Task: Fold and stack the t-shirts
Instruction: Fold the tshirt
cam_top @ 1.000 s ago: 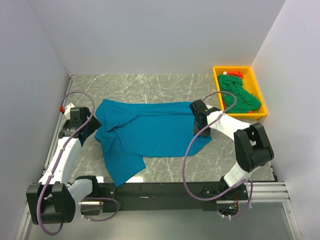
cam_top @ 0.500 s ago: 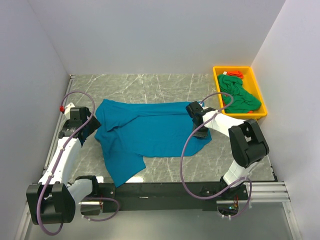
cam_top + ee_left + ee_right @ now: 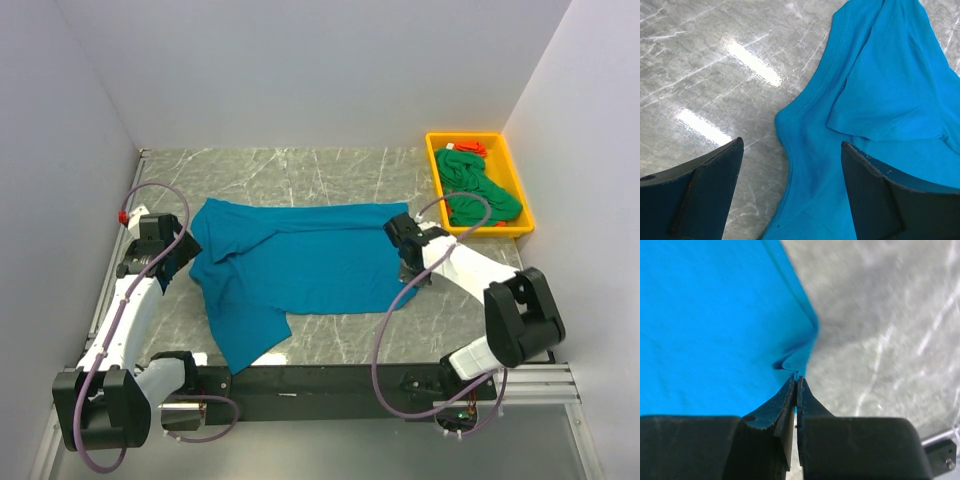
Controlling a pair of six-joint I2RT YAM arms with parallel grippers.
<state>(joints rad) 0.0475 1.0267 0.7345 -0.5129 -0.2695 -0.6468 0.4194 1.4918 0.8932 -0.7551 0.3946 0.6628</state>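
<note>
A teal-blue t-shirt lies spread on the marble table, one part hanging toward the near edge. My left gripper stands open at the shirt's left side. In the left wrist view, its fingers straddle the shirt's curved hem, and the left gripper holds nothing. My right gripper is at the shirt's right edge. In the right wrist view, the right gripper is shut, pinching a small pucker of the teal-blue t-shirt at its edge. A bright green t-shirt and a red-orange piece lie in the bin.
A yellow plastic bin sits at the back right against the wall. White walls enclose the table on three sides. A black rail with the arm bases runs along the near edge. Purple cables loop beside both arms.
The right gripper has closed onto the shirt's right edge, and its arm has swung a little to the right. The left arm has not moved.
</note>
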